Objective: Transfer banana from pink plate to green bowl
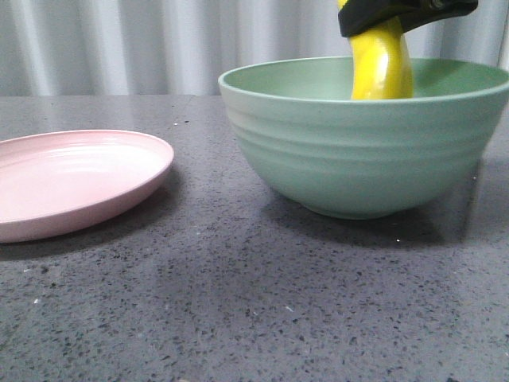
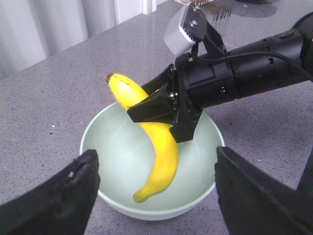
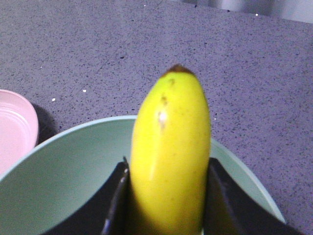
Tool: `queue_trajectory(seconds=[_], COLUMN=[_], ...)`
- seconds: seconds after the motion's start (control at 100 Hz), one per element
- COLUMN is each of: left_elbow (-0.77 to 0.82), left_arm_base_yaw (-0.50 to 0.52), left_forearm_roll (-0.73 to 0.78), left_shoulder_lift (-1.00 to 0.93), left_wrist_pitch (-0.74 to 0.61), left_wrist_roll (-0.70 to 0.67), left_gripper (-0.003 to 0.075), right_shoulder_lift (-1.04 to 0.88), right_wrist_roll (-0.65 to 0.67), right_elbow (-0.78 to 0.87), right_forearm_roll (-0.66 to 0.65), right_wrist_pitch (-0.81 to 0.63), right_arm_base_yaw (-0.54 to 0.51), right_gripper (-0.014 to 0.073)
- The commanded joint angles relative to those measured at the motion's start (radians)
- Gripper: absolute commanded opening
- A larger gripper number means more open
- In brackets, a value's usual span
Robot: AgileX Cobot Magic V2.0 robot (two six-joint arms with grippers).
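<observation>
My right gripper (image 1: 382,24) is shut on the yellow banana (image 1: 382,68) and holds it tilted, its lower end down inside the green bowl (image 1: 350,159). In the left wrist view the right gripper (image 2: 164,110) clamps the banana (image 2: 164,156) at mid-length over the bowl (image 2: 112,152). In the right wrist view the banana (image 3: 168,156) fills the gap between the fingers (image 3: 115,205), over the bowl (image 3: 63,181). The pink plate (image 1: 71,179) lies bare at the left. My left gripper (image 2: 154,196) is open and empty, above the bowl's near side.
The dark speckled table (image 1: 238,302) carries the plate and bowl. A grey corrugated wall (image 1: 119,48) stands behind. The pink plate's edge (image 3: 14,127) shows beside the bowl in the right wrist view.
</observation>
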Motion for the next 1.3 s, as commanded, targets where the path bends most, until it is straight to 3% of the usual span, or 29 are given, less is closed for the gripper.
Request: queue_trajectory(seconds=[0.0, 0.14, 0.56, 0.76, 0.849, 0.979, 1.049, 1.289], left_elbow=[-0.033, -0.033, -0.033, -0.033, -0.033, -0.033, -0.033, 0.001], left_arm_base_yaw=[0.000, 0.000, 0.000, 0.000, 0.000, 0.000, 0.000, -0.002], left_forearm_roll=[-0.007, -0.007, -0.007, -0.007, -0.007, -0.007, -0.007, -0.007], left_shoulder_lift=[-0.016, -0.016, -0.016, -0.016, -0.016, -0.016, -0.016, -0.045], left_wrist_pitch=[-0.077, -0.084, -0.084, -0.088, -0.088, -0.088, -0.084, -0.091], left_wrist_roll=[0.004, 0.004, 0.004, 0.004, 0.004, 0.004, 0.004, 0.004], left_gripper=[0.0463, 0.0463, 0.0463, 0.0454, 0.0369, 0.0110, -0.0024, -0.0020], right_shoulder_lift=[-0.013, -0.013, -0.054, -0.123, -0.162, -0.226, -0.259, -0.359], right_wrist_roll=[-0.010, -0.010, -0.010, -0.010, -0.010, -0.010, -0.010, -0.010], right_elbow=[-0.029, -0.029, -0.029, -0.029, -0.029, -0.029, -0.029, -0.029], right_forearm_roll=[-0.009, -0.009, -0.029, -0.037, -0.039, -0.039, -0.039, -0.039], right_wrist_pitch=[-0.056, -0.076, -0.177, -0.140, -0.082, 0.009, 0.058, 0.217], right_arm_base_yaw=[-0.006, -0.006, -0.006, -0.006, -0.006, -0.006, -0.006, -0.006], right_gripper=[0.0248, 0.0356, 0.0357, 0.0349, 0.0269, 0.0022, -0.0070, -0.0065])
